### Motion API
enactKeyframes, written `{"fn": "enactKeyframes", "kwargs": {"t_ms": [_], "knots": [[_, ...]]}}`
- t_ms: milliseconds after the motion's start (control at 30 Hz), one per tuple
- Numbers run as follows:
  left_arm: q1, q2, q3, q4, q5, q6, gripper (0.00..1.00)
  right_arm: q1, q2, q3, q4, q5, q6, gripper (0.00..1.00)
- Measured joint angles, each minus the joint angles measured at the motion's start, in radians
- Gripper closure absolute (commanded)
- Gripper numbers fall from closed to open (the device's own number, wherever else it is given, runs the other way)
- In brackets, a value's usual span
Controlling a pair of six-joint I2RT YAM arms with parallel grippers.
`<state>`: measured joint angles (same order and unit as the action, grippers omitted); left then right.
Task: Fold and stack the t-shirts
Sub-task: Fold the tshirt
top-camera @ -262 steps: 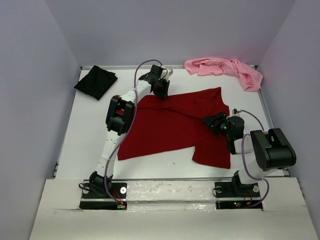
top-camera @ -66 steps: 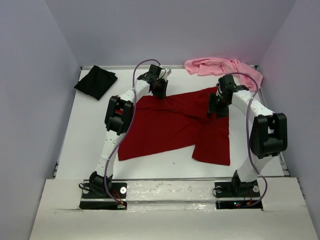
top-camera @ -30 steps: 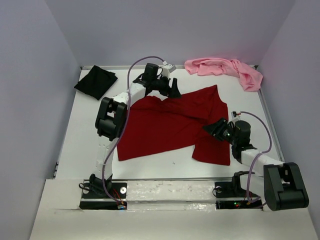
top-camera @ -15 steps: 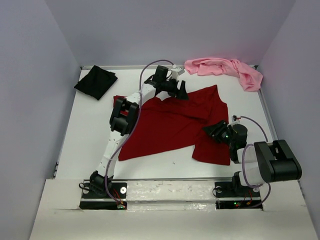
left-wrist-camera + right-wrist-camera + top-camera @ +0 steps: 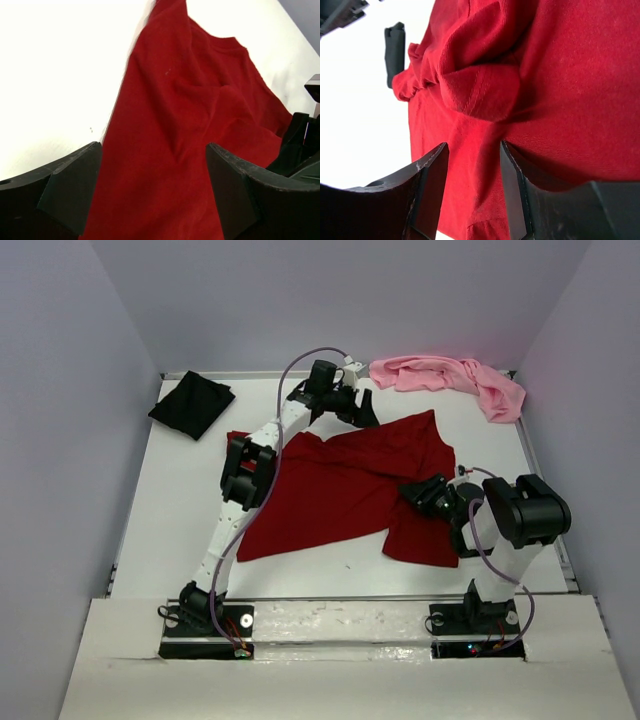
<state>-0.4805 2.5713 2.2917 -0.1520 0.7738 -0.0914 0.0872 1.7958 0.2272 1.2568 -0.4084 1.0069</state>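
Note:
The dark red t-shirt (image 5: 340, 490) lies spread across the middle of the white table, with wrinkles and a folded-over flap near its right side. My left gripper (image 5: 358, 408) hangs open over the shirt's far edge; the left wrist view shows red cloth (image 5: 190, 100) beneath the wide gap of that gripper (image 5: 154, 190). My right gripper (image 5: 420, 495) sits low on the shirt's right part, jaws apart. In the right wrist view a raised fold of the shirt (image 5: 480, 95) bulges just ahead of that gripper (image 5: 472, 185). The black t-shirt (image 5: 190, 403) lies folded at the back left. The light pink one (image 5: 450, 375) is crumpled at the back right.
Grey walls enclose the table on three sides. A metal rail (image 5: 340, 598) runs along the near edge by the arm bases. Bare white table (image 5: 170, 500) lies left of the red shirt.
My left gripper has slid right along the red shirt's far edge, and opened. The right arm's elbow has swung, while its gripper stays at the same spot on the shirt.

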Motion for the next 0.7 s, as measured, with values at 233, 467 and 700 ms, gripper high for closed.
{"fn": "enactKeyframes", "kwargs": {"t_ms": [233, 467, 700], "knots": [[0.002, 0.041, 0.002, -0.034, -0.031, 0.011, 0.18, 0.006, 0.047, 0.015, 0.056, 0.009, 0.012, 0.48], [0.005, 0.072, 0.002, -0.051, -0.045, 0.016, 0.30, 0.006, -0.089, 0.056, -0.096, 0.067, -0.058, 0.48], [0.005, 0.072, 0.002, -0.055, -0.055, 0.024, 0.37, 0.006, -0.226, 0.111, -0.257, 0.114, -0.125, 0.48]]}}
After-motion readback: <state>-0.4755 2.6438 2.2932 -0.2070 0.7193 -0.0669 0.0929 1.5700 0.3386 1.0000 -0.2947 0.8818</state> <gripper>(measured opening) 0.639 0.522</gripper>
